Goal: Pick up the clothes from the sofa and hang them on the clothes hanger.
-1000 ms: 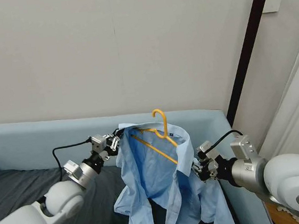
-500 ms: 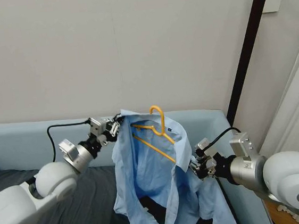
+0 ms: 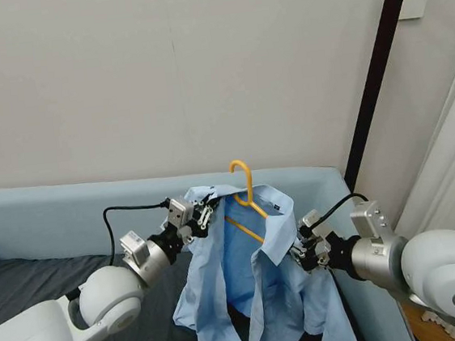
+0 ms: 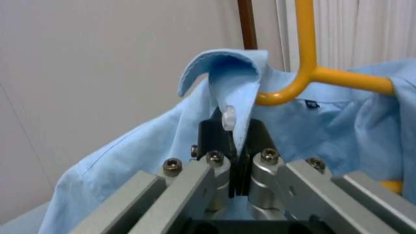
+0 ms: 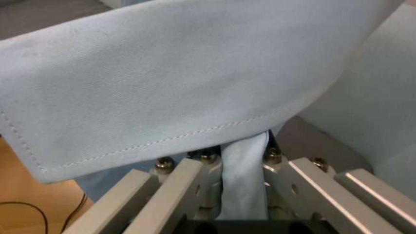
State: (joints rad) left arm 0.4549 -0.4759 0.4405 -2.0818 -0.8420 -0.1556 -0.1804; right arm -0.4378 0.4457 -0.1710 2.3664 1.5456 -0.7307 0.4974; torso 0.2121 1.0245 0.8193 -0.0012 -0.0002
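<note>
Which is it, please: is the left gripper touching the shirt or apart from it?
Touching. The left wrist view shows the left gripper shut on the shirt, its collar edge pinched between the fingers.

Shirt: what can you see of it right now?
The shirt is light blue, thin woven cloth with a collar and white button, unbuttoned and draped on a yellow hanger, held up above the sofa. The left gripper pinches its collar edge; the right gripper pinches a fold just below the collar. Its tails hang loose.
</note>
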